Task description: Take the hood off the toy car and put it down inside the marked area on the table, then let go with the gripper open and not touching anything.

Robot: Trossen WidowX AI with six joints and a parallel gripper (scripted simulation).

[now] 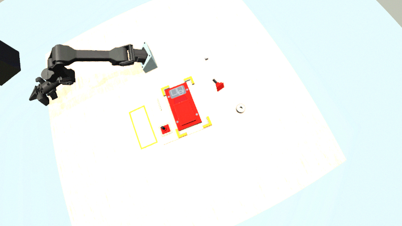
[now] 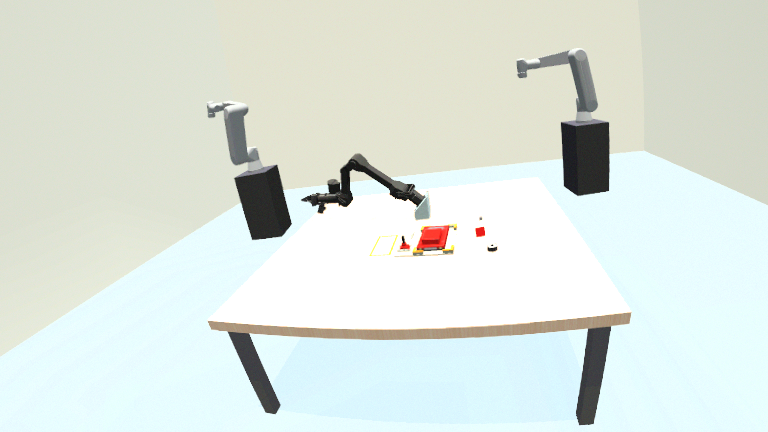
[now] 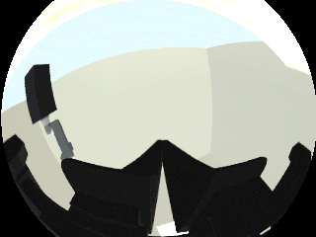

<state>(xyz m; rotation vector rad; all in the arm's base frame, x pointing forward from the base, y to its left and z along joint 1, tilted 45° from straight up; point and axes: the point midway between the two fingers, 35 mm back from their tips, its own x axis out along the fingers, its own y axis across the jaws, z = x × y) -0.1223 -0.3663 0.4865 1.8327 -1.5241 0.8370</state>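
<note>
Top view: the gripper (image 1: pixel 30 99) (image 2: pixel 304 199) (image 3: pixel 162 144) points out past the table's edge, its fingers closed and nothing between them. Well apart from it, toward the picture's right, lies the red toy car (image 1: pixel 181 126) (image 2: pixel 423 245), with the hood (image 1: pixel 185 111) (image 2: pixel 433 235), apparently the raised red panel, sitting on top. Between hand and car, nearer the car, is the marked area (image 1: pixel 135 130) (image 2: pixel 375 245), a yellow outline; the hood is outside it. A red base with a black stick (image 1: pixel 165 128) (image 2: pixel 404 245) sits between outline and car. Farther from the hand than the car are another red piece with a dark stem (image 1: pixel 219 86) (image 2: pixel 480 231) and a pale ring (image 1: pixel 237 110) (image 2: pixel 492 248).

Exterior view: the gripper hangs in the air, level or nearly so, touching nothing. From the hand, the outline comes first, then the stick, then the car, all lower and toward the picture's right.

Wrist view: the two fingertips meet, with a narrow wedge of light behind them. Ahead of the hand are a plain wall (image 3: pixel 148 99) and, to the picture's left, a dark pedestal (image 3: pixel 40 94) bearing a grey arm (image 3: pixel 61 139). Neither hood nor car shows there.
</note>
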